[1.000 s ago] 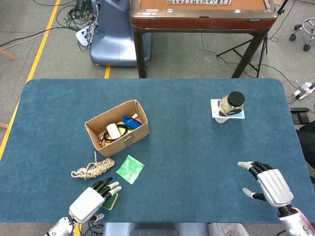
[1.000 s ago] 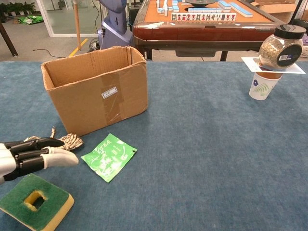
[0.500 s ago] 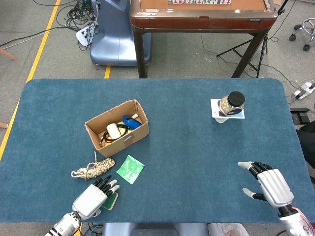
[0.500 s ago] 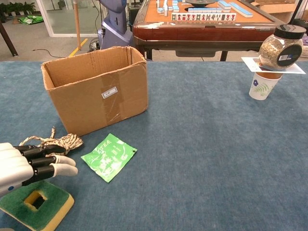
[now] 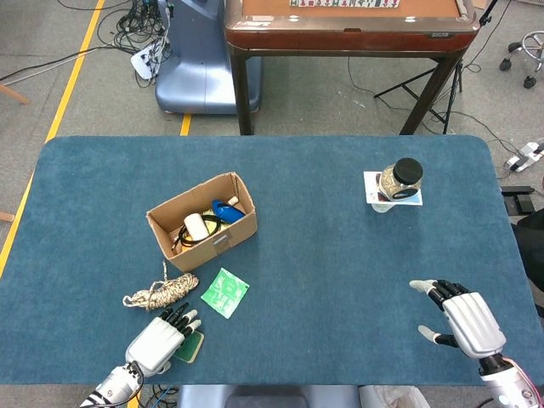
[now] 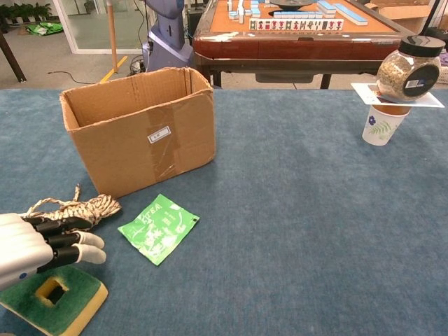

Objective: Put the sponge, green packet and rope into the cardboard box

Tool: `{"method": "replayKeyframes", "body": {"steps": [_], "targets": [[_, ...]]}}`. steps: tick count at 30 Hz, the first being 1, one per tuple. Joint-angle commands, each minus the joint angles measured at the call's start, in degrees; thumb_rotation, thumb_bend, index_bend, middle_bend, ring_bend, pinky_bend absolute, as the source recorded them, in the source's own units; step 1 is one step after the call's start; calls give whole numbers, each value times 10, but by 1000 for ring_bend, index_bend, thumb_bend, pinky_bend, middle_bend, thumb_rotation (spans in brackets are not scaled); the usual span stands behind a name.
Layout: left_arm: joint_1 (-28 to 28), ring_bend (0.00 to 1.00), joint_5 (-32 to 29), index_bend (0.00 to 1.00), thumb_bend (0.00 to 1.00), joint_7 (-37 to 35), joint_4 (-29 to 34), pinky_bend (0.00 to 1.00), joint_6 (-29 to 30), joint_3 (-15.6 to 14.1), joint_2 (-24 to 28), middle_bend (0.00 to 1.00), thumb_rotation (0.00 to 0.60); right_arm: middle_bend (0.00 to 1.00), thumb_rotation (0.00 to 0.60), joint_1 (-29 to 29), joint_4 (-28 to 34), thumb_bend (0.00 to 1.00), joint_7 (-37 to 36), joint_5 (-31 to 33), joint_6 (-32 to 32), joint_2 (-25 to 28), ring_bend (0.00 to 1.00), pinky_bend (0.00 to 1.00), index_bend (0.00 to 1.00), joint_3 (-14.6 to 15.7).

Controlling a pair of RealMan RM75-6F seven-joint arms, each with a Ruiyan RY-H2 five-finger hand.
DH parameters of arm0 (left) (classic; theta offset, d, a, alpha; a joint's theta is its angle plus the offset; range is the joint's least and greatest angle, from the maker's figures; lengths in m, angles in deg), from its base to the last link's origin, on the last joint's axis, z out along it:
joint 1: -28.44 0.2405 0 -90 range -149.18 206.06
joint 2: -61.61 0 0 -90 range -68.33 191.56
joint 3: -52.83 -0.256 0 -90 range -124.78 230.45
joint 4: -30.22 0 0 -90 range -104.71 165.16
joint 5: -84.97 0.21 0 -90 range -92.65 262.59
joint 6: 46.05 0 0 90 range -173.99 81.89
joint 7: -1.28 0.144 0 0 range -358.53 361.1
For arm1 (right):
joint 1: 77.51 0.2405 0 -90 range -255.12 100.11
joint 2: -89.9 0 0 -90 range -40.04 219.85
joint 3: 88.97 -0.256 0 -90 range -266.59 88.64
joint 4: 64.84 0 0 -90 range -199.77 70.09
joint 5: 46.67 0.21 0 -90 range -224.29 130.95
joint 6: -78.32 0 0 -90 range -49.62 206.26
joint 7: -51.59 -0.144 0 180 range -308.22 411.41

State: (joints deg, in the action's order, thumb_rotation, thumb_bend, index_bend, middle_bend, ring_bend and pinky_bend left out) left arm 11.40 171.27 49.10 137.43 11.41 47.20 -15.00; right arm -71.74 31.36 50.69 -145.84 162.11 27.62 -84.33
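Note:
A green-and-yellow sponge (image 6: 56,302) lies at the table's near left edge, partly under my left hand (image 6: 31,241) in the chest view; in the head view the sponge (image 5: 192,347) peeks out beside the left hand (image 5: 158,342). The hand hovers over it with fingers apart, holding nothing. A coiled rope (image 6: 77,208) (image 5: 161,291) lies just beyond the fingertips. The green packet (image 6: 158,227) (image 5: 225,291) lies flat to the right of the rope. The open cardboard box (image 6: 140,126) (image 5: 202,221) stands behind them with some items inside. My right hand (image 5: 463,321) hovers open at the near right.
A jar (image 5: 401,179) stands on a card on top of a paper cup (image 6: 381,123) at the far right. A wooden table (image 5: 348,25) and a blue machine base (image 5: 200,59) stand beyond the far edge.
My left hand has shifted slightly left and sunk lower over the sponge, uncovering more of the rope. The right hand has not moved.

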Motion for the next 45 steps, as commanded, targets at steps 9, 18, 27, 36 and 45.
{"method": "replayKeyframes", "body": {"steps": [9, 18, 27, 36, 45], "targets": [[-12, 33, -26, 293, 195, 12, -7, 187, 1, -3, -9, 213, 600, 359, 600, 0, 0, 6, 0, 0, -1, 0, 329, 454, 287, 0], [-15, 153, -27, 471, 329, -9, -14, 187, 15, -6, -18, 451, 600, 359, 600, -1, 0, 7, -1, -1, 2, 0, 329, 454, 287, -1], [-12, 216, 31, 543, 333, -59, 22, 194, 56, -21, 17, 537, 600, 359, 600, -1, -1, 6, -3, -1, 1, 1, 329, 454, 287, -1], [-6, 219, 63, 534, 333, -60, 124, 200, 128, 8, 101, 537, 600, 359, 600, -1, -1, 7, -1, -3, 0, -1, 329, 454, 287, 0], [-35, 205, 12, 524, 333, -75, 212, 234, 155, 97, 129, 537, 600, 359, 600, 1, -2, 7, 3, -3, -5, -4, 329, 454, 286, 0]]}}
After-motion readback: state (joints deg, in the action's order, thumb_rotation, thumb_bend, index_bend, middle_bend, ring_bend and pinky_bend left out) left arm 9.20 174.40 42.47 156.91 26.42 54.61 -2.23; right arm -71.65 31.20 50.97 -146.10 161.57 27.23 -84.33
